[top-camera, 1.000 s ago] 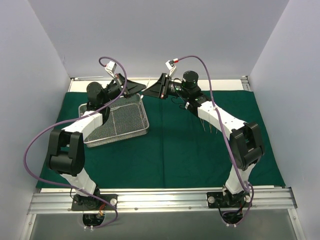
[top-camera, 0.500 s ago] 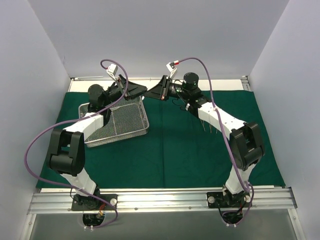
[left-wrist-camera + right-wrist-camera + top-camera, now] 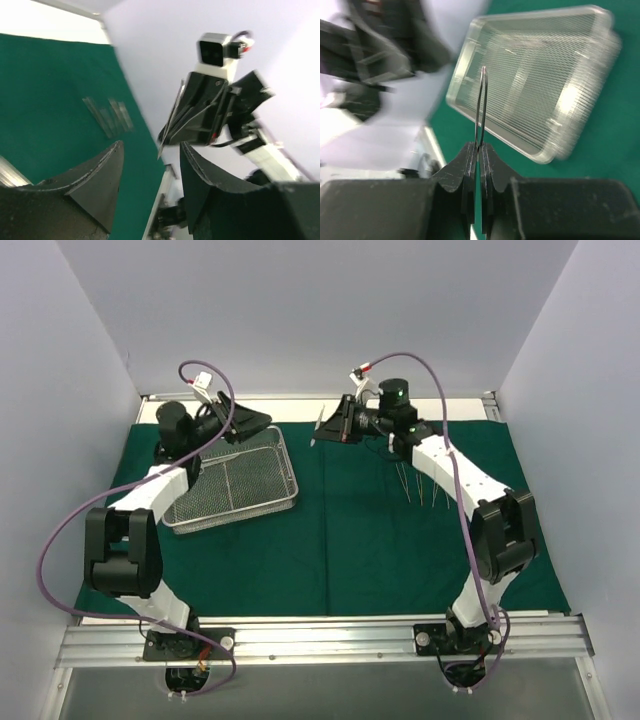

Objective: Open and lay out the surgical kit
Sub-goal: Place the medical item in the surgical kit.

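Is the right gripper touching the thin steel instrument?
Touching. Right wrist view: fingers of the right gripper pinch the steel instrument at its base.

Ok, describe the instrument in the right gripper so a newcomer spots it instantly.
On the green cloth, look right of the wire-mesh tray, near the far edge. A slim steel instrument is pinched in the right gripper, raised off the cloth, unlike the other instruments lying flat.
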Robot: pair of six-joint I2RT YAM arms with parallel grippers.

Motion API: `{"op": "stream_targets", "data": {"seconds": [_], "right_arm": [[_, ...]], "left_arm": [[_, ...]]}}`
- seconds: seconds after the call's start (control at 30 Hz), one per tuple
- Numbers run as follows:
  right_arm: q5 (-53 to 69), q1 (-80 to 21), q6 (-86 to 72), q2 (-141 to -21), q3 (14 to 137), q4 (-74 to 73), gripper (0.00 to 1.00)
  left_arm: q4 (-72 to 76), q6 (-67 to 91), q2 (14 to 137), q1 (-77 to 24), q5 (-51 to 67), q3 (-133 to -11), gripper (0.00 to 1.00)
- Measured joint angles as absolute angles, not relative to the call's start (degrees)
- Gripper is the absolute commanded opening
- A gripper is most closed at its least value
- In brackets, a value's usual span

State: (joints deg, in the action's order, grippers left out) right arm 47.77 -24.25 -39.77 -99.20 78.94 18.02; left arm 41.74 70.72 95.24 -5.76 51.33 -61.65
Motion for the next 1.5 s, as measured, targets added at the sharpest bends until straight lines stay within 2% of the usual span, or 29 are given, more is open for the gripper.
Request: {"op": "stream_targets", "data": {"seconds": [0.27,0.53,0.73,0.8,0.9,1.03,1.43,1.5], "right_arm": [[34.8,-21.6,-18.2,-99.3,90.2,-19.3,0.00],[20.8,-18.9,-9.8,-100.8,87.0,-36.9,0.00],[15.3,-15.2,-6.8,-102.3,85.1,-40.3,0.00],[14.0,-14.9,-6.2,-103.5,84.8,-40.2,0.00],[12.8,-15.0,-5.8,-105.8,84.8,-39.8,0.00],[11.3,-15.0,-5.8,-108.8,84.8,-38.5,0.00],[8.0,-15.0,-5.8,-115.8,84.8,-34.7,0.00],[7.7,-15.0,-5.8,-116.2,84.8,-34.2,0.00]], "left_arm": [[0.3,41.0,90.1,-3.9,46.7,-70.8,0.57],[-18.9,26.6,87.6,-4.0,41.8,-72.5,0.56],[-22.6,24.8,87.5,-4.0,41.1,-72.5,0.54],[-23.4,24.9,87.5,-4.0,40.8,-72.5,0.46],[-24.9,24.9,87.5,-4.0,39.8,-72.6,0.41],[-27.2,24.7,87.6,-4.0,38.0,-73.5,0.52],[-33.9,22.2,87.6,-3.6,34.0,-76.0,0.54],[-34.5,22.0,87.6,-3.5,33.3,-76.1,0.57]]}}
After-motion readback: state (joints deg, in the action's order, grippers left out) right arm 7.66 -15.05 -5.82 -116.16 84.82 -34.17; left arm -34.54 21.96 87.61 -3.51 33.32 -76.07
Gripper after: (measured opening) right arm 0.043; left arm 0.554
